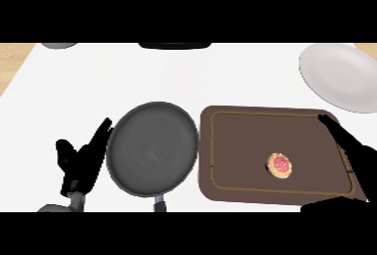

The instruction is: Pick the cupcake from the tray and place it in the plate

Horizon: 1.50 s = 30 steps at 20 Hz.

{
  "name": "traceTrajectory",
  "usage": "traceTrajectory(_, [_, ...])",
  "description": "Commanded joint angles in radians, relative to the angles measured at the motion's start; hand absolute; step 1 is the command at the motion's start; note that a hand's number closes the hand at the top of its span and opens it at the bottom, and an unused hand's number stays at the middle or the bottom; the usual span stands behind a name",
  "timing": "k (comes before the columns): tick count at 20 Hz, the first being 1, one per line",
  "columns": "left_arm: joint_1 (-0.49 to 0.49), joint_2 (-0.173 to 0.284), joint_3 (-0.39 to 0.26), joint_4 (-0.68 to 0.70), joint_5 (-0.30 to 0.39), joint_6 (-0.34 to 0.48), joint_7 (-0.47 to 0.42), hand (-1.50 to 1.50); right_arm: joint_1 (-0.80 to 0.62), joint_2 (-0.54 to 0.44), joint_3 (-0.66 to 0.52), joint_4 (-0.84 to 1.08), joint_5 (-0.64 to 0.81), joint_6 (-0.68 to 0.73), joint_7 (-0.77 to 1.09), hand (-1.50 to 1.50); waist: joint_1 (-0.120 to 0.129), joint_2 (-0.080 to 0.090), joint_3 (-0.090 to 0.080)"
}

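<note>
- White table [243,74] fills my view, a brown tray [236,149] in its right half.
- My cupcake [281,165] sits in the tray's right half.
- Left robot hand [83,158] rests with straight fingers beside a grey pan [153,148].
- Right robot hand [359,154] lies flat-fingered over the tray's right edge, holding nothing.
- White plate [340,74] waits at upper right.

Bright, even light washes the white counter [221,74] nearly featureless, with hardly any shadows or glare.

You have open white counter [221,74] between the brown tray [243,149] and the white plate [340,77] at upper right. The dark pan [153,148] sits just beside the tray's left edge, closing that side. Nothing crowds the cupcake [281,165] inside the tray.
</note>
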State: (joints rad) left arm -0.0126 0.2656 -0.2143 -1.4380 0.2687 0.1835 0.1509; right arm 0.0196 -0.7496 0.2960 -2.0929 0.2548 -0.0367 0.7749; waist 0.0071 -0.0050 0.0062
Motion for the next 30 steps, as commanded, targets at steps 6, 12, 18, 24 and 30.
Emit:
traceTrajectory(6, [0.005, -0.051, 0.005, 0.011, -0.025, -0.012, 0.055, 0.0, 0.005, 0.162, 0.072, 0.047, 0.136, 0.034, 0.001, -1.5, -0.009, 0.004, -0.006])
traceTrajectory(12, [-0.005, -0.057, 0.017, 0.0, -0.031, -0.018, 0.101, 0.0, -0.114, 0.197, 0.074, 0.117, 0.208, 0.124, 0.122, -1.5, -0.004, 0.006, -0.006])
traceTrajectory(18, [-0.003, -0.063, 0.051, 0.049, -0.054, -0.05, 0.057, 0.0, -0.121, 0.249, 0.055, 0.156, 0.256, 0.186, 0.118, -1.5, -0.006, 0.005, -0.006])
traceTrajectory(24, [-0.017, -0.076, 0.076, 0.038, -0.066, -0.071, 0.062, 0.0, -0.083, 0.327, 0.064, 0.294, 0.326, 0.155, -0.019, -1.5, -0.006, 0.006, -0.006])
traceTrajectory(30, [0.068, -0.092, 0.05, -0.021, -0.085, -0.076, 0.043, 0.0, -0.126, 0.336, 0.108, 0.366, 0.341, 0.252, -0.043, 1.5, 0.001, 0.005, -0.006])
